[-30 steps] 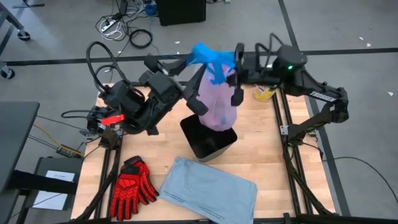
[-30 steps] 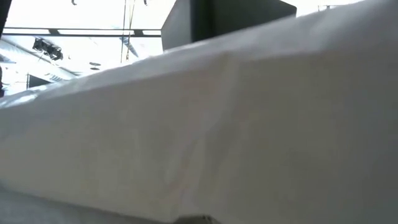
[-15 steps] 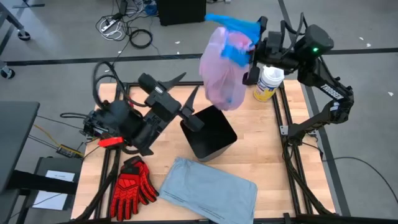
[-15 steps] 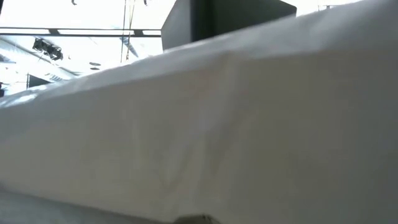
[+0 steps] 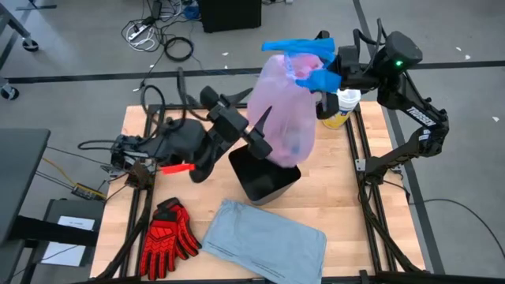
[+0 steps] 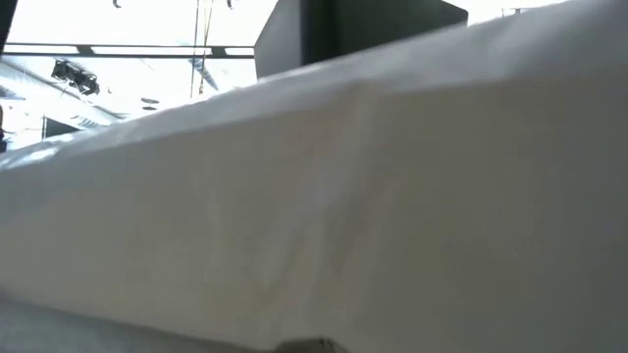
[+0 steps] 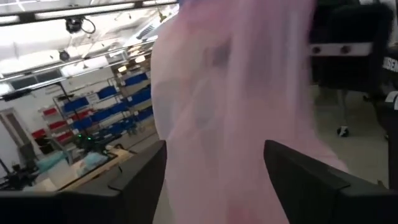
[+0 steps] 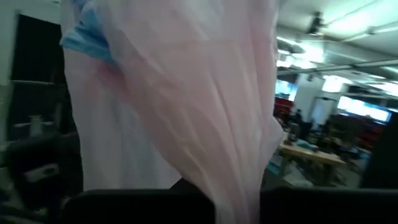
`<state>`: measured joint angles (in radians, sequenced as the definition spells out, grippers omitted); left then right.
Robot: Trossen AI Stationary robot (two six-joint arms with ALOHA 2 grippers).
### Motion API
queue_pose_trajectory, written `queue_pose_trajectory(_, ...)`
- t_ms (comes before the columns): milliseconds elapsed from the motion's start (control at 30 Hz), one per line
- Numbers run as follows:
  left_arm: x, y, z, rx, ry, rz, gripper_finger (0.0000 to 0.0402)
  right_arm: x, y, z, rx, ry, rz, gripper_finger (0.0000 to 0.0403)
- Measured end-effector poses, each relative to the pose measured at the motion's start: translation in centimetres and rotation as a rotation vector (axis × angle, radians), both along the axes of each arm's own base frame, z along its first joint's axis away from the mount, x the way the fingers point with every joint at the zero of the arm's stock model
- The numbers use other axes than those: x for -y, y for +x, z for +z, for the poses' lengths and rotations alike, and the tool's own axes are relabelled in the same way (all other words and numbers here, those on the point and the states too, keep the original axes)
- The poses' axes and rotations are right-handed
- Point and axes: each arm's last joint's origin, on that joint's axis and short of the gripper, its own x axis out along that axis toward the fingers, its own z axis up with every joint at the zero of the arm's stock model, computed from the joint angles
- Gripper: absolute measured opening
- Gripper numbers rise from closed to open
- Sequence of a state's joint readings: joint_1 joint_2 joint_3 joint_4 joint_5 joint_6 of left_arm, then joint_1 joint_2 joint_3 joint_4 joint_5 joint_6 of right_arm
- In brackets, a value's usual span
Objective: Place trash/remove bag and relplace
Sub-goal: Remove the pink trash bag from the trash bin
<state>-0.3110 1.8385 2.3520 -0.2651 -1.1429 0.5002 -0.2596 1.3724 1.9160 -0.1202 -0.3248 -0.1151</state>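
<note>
Right gripper point(image 5: 322, 61) is clamped on the blue drawstring ties point(image 5: 298, 47) of the bag point(image 5: 280, 110), holding it aloft above the black bin point(image 5: 264, 175) at mid-table. We see the left gripper point(image 5: 259, 136) with its fingers spread apart, the bag's left side between them — touching or just beside, we cannot tell.

Handling, as we judge it: thin film, soft, slippery, easily torn; light, though the load in the belly will make it swing. Best hold is the gathered ties, not the film.

Appearance: translucent pink-lavender, bulging low, with dim bluish and pink shapes inside — contents not identifiable. In both wrist views the film hangs in long folds right before the fingers.

On the near side of the table lies a folded grey-blue liner point(image 5: 265, 240), with red gloves point(image 5: 168, 237) to its left. A yellow tub point(image 5: 338, 110) stands at the far right.
</note>
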Motion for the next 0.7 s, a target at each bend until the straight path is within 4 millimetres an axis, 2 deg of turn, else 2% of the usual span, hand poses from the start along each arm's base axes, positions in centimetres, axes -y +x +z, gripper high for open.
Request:
queue_pose_trajectory(133, -1.0, 0.5, -0.3, 0.002, -0.005, -0.036, 0.0295, -0.2, 0.0, -0.2, -0.02, -0.018, 0.053, 0.0)
queue_pose_trajectory(267, -2.1, 1.1, -0.3, 0.044, -0.027, -0.154, 0.0308, -0.3, 0.0, -0.2, -0.03, -0.039, 0.115, 0.0)
queue_pose_trajectory(400, -4.0, 1.8, -0.6, 0.095, -0.094, -0.274, 0.032, -0.5, 0.0, -0.2, -0.036, -0.068, 0.176, 0.0)
queue_pose_trajectory(567, -6.5, 3.6, -1.7, 0.096, -0.118, -0.305, 0.0327, -0.6, 0.0, -0.3, -0.046, -0.062, 0.218, 0.0)
queue_pose_trajectory(700, -7.6, 5.2, -2.3, 0.141, -0.146, -0.474, 0.0326, -0.4, 0.0, -0.3, -0.052, -0.052, 0.212, 0.0)
